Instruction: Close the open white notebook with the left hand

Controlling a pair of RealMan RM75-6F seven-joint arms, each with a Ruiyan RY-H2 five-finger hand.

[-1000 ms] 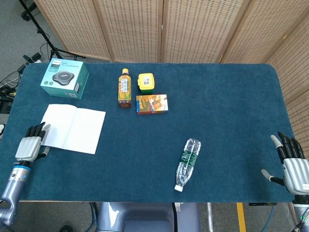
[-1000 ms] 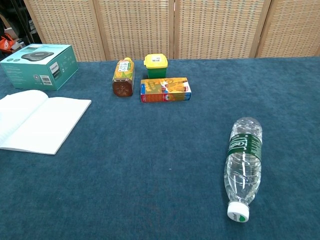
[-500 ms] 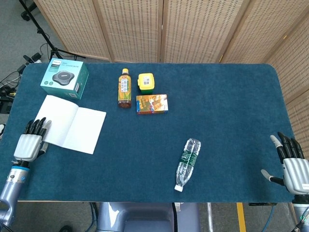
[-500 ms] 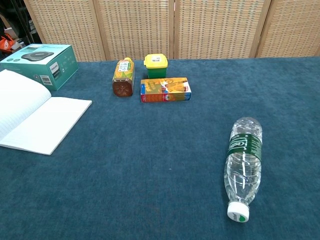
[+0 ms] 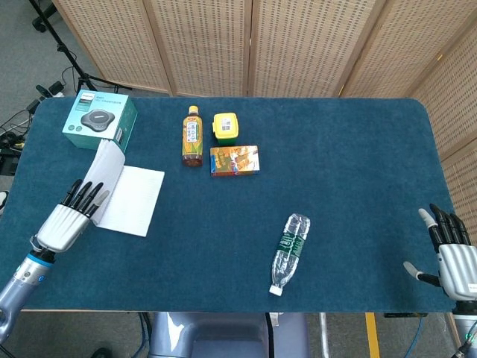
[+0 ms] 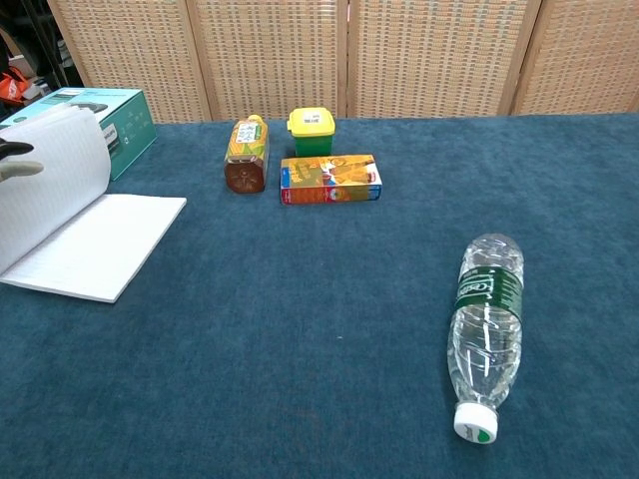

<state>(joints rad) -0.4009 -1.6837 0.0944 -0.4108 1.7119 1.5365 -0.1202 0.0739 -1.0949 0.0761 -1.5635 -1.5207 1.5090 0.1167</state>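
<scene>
The white notebook (image 5: pixel 139 198) lies at the left of the blue table. Its right page is flat, and its left page (image 5: pixel 109 173) stands lifted and curling over towards the right. My left hand (image 5: pixel 69 217) is at the notebook's left side, with its straight, spread fingers pressing against the back of the raised page. In the chest view the notebook (image 6: pixel 100 244) sits at the far left, and only two fingertips (image 6: pixel 18 161) of the left hand show in front of the raised page. My right hand (image 5: pixel 452 255) hovers at the table's front right corner, fingers apart and holding nothing.
A teal box (image 5: pixel 99 121) stands just behind the notebook. A tea bottle (image 5: pixel 193 136), a yellow container (image 5: pixel 226 127) and an orange carton (image 5: pixel 235 160) sit at the back middle. A clear water bottle (image 5: pixel 289 253) lies towards the front, right of centre.
My left hand has moved right and up under the notebook's left page, which has risen from flat to nearly upright. The right hand has not moved.
</scene>
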